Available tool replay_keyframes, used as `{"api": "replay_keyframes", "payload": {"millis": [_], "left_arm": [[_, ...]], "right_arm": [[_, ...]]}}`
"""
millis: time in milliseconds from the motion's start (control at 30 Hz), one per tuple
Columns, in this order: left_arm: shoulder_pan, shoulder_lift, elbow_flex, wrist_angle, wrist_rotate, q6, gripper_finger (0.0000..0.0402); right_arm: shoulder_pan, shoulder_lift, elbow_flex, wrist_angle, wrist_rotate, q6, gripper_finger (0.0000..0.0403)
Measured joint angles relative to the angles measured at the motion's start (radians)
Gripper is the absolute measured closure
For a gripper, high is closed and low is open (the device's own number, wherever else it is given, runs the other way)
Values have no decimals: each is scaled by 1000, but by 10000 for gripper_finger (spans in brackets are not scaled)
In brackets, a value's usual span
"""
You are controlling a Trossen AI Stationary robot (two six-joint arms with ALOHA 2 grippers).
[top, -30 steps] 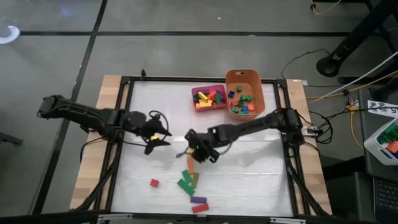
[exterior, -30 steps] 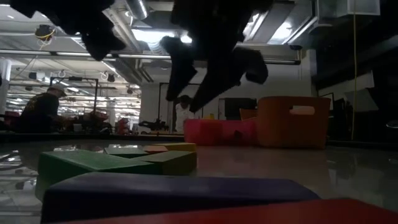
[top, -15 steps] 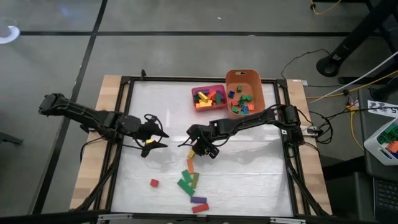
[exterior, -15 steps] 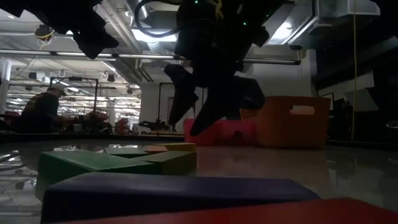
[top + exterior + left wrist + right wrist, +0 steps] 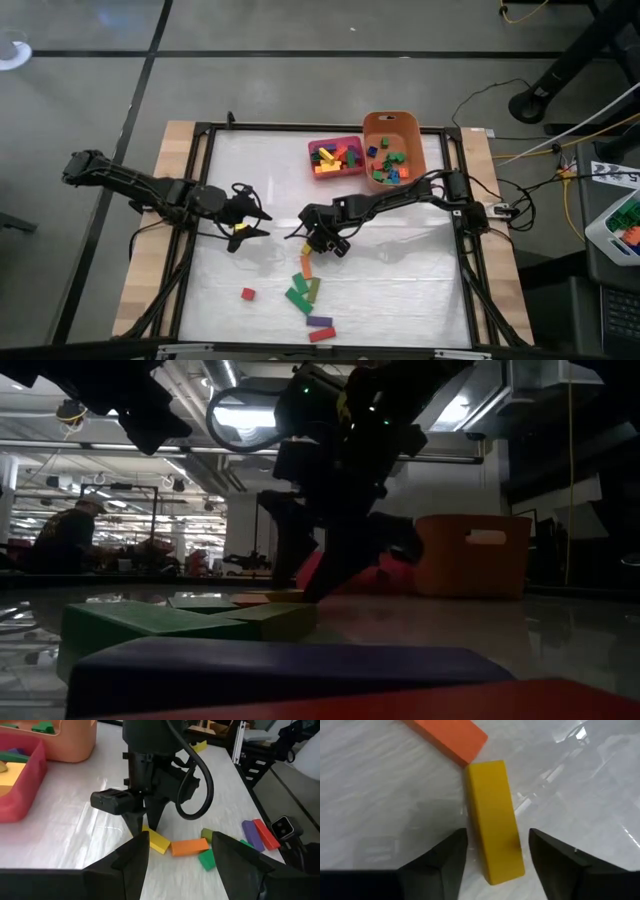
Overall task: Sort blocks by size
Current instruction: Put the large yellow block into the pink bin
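The right gripper (image 5: 492,857) holds its fingers open on both sides of the long yellow bar block (image 5: 494,820) lying flat near the table's middle, and it could bump the orange bar block (image 5: 451,737) touching its far end, while the left gripper (image 5: 180,851) waits open at nine o'clock.

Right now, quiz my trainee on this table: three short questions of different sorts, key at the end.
1. True or false: the right gripper has its open fingers either side of the yellow bar.
2. Which block touches that bar's far end? A orange bar B pink cube C blue bar
3. Fill in: the lone small cube lying left of the loose blocks is ____.

Key: 1 true; 2 A; 3 red.
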Motion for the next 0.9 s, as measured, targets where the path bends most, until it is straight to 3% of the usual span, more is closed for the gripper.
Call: {"api": "replay_keyframes", "payload": {"millis": [267, 367, 500, 733, 833, 900], "left_arm": [[0, 0, 0, -1, 0, -2, 202], [0, 0, 0, -1, 0, -8, 200], [0, 0, 0, -2, 0, -10, 199], [-5, 1, 0, -8, 0, -45, 201], [-21, 1, 0, -16, 0, -55, 201], [-35, 1, 0, -17, 0, -55, 201]], "right_arm": [[1, 0, 0, 1, 4, 0, 307], [1, -11, 7, -4, 19, -2, 323], [0, -16, 82, -152, 142, -40, 343], [-36, -26, 257, -387, 449, -127, 385], [-72, -26, 313, -444, 476, -132, 400], [-94, -26, 336, -477, 425, -127, 395]]}}
